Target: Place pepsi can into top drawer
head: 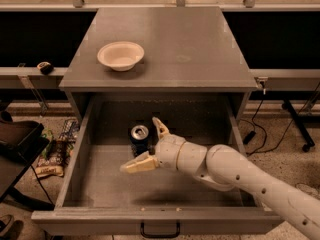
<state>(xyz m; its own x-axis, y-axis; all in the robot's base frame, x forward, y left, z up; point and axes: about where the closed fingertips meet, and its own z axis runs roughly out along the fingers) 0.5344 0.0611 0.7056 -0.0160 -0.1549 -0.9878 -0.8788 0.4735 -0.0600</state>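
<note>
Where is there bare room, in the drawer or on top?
Free: top drawer floor between pepsi can and left wall, its front strip, and cabinet top right of the white bowl. Crowded: drawer middle and right, where the open pincer flanks the can.

Can in the drawer, bowl on top

The pepsi can stood upright in the pulled-out top drawer, near the back and a bit left of the middle. The gripper reached in from the front right. Its fingers were spread wide, one behind the can and one in front. A bowl sat on the cabinet top, on the left.
</note>
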